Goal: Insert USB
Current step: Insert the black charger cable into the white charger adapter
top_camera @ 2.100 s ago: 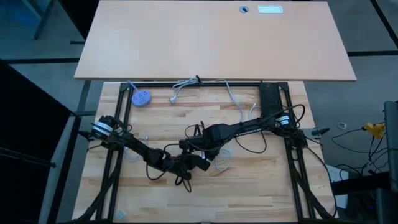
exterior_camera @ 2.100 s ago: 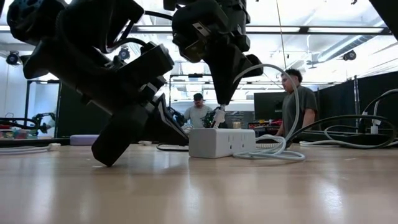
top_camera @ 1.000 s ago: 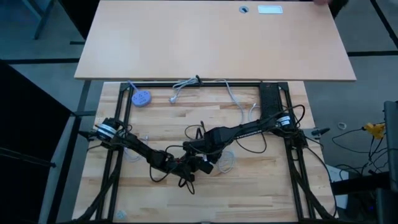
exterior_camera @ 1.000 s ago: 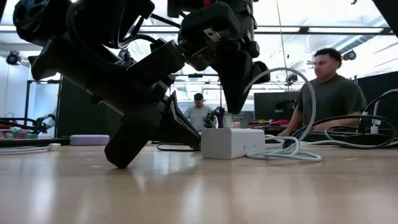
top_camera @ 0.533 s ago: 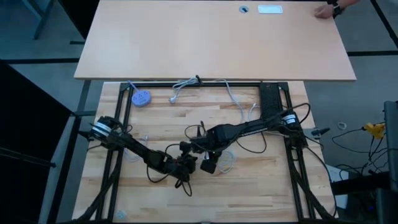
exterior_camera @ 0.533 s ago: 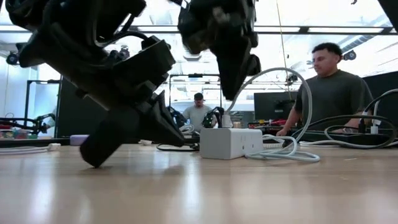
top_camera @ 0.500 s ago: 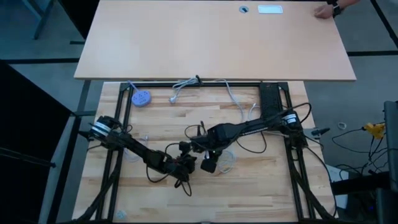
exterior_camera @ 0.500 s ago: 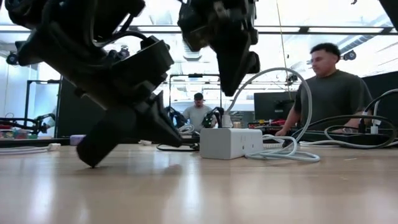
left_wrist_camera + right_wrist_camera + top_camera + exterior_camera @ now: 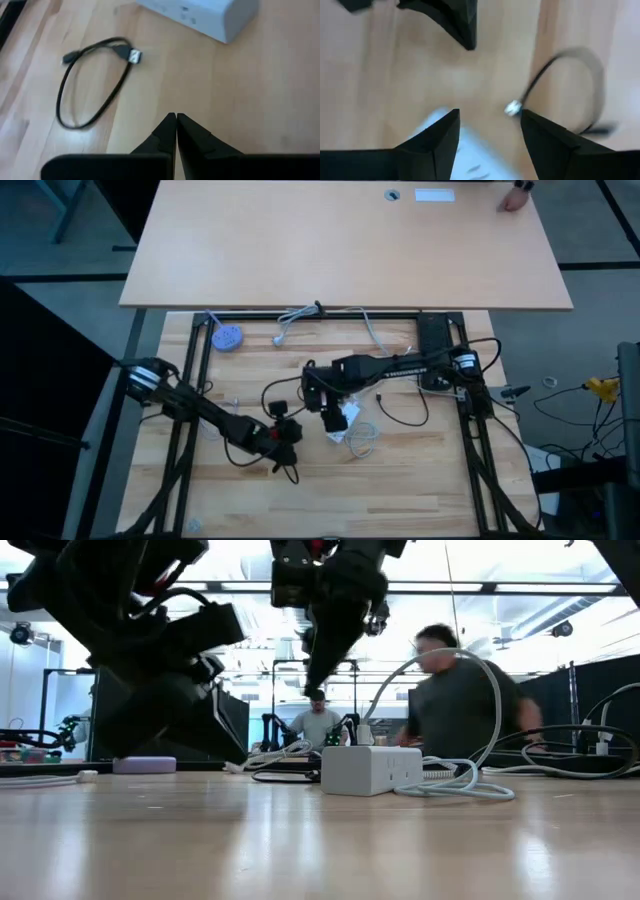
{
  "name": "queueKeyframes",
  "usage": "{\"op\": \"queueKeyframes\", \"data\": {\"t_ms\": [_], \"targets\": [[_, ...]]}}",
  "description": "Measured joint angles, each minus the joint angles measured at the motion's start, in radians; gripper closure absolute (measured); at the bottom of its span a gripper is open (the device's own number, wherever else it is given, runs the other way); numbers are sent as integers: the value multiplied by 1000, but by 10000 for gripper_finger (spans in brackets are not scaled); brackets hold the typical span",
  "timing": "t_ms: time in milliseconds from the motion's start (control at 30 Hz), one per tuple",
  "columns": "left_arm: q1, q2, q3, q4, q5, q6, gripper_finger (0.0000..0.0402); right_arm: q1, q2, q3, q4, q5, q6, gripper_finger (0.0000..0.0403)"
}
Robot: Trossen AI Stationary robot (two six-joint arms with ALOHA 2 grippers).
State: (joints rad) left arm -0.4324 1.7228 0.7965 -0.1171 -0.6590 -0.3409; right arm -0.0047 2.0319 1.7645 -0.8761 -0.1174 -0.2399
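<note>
Black cable (image 9: 120,50), one loose loop on the wood table (image 9: 420,480), lying just beside the white hub (image 9: 200,15) and touching nothing of mine; its plug (image 9: 134,56) is at the end nearest the hub, close to it but apart, so nothing is inserted yet

My right gripper (image 9: 490,131) hangs above the hub with its fingers about half apart and nothing between them; the wrist view looks straight down through the gap onto the hub's edge and the plug lying just off it; my left gripper (image 9: 176,120) is pinched fully shut on nothing, low over the table on the cable's side of the hub, tips aimed toward the hub

I judge the step in hand to be the pick-up: the plug has to be taken before any pushing-in; the next move calls for bringing the parted right fingers down over the plug's dark collar, squaring them to it, then closing; the hub is light-looking and may slide, so the shut left gripper could brace it

The plug is a flat silver shell on a short dark collar; the cord is thin and limp; I cannot tell which way up the plug lies, nor where the hub's socket is
</note>
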Motion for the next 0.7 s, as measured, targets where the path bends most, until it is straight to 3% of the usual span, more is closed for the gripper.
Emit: {"op": "queueKeyframes", "data": {"t_ms": [133,267,533,700], "targets": [[-1,-16,-17,-44,14,-123,402,-21,0,-21,69,17,-230,214],[-3,-20,-20,-78,40,-213,402,-41,0,-63,98,13,-338,223],[-5,-21,-24,-99,42,-252,402,-78,3,-209,127,-18,-427,240],[2,-23,-28,-102,19,-245,402,-76,15,-237,234,-22,-415,250]]}}
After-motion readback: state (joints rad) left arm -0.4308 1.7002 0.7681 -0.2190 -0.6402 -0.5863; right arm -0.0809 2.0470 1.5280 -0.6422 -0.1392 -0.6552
